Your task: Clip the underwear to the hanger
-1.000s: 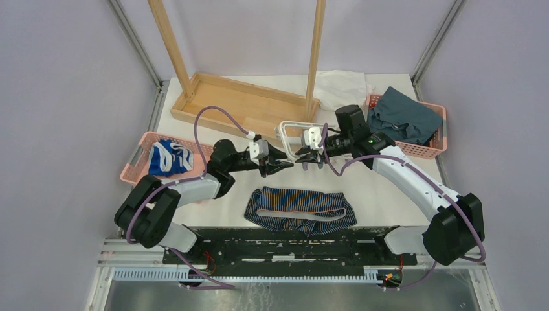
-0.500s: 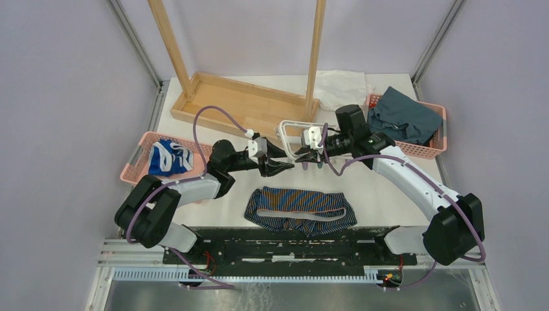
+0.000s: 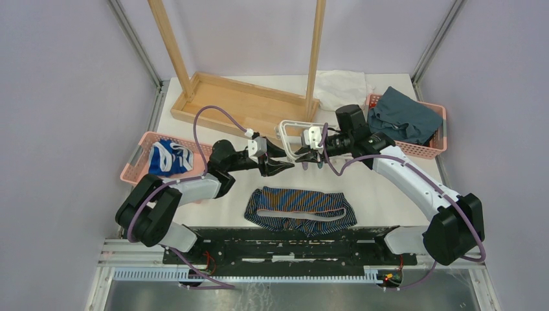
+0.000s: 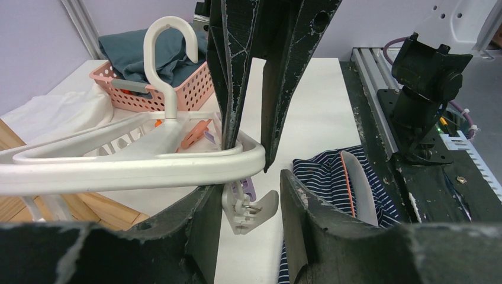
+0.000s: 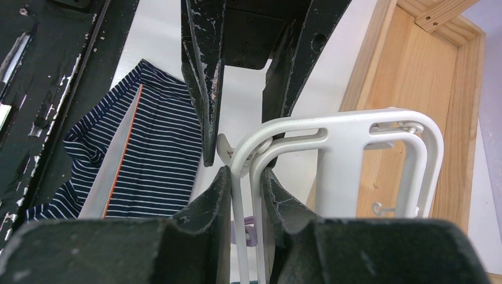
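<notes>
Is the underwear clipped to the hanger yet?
No. The underwear lies spread flat on the table, apart from the hanger in the right gripper.

Bright, even, diffuse light; soft shadows.

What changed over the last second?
The left gripper spread its jaws wider around a dangling clip at the corner of the hanger. The right gripper keeps its hold on the hanger, and the underwear lies flat on the table as before.

The hanger (image 3: 292, 129) sits in the right gripper (image 3: 304, 157) — the left gripper (image 3: 283, 167) just beside its corner; the underwear (image 3: 301, 208) lies on the table (image 3: 382, 188), below and in front of both.
</notes>
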`<act>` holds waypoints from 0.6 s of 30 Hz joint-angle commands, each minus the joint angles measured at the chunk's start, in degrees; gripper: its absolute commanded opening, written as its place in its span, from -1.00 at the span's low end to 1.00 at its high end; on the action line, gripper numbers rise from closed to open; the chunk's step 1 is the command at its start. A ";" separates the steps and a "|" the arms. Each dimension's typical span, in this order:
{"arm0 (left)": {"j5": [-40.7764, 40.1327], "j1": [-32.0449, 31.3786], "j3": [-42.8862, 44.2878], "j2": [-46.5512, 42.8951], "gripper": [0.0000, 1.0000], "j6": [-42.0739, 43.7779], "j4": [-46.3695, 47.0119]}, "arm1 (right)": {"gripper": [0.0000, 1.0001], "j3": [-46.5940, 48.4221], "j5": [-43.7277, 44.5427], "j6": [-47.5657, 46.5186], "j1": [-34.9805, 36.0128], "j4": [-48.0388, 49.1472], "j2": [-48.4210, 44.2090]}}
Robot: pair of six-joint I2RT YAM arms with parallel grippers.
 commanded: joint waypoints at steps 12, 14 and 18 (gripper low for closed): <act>0.59 0.10 1.55 0.61 -0.03 -0.72 1.30 | -1.00 0.57 -2.57 -0.16 -0.12 2.84 -1.35; 0.63 0.09 1.48 0.53 -0.02 -0.57 1.26 | -0.99 0.63 -2.68 -0.16 -0.11 2.87 -1.43; 0.61 0.10 1.54 0.43 -0.01 0.09 0.18 | -0.99 0.59 -2.61 -0.17 -0.12 2.90 -1.36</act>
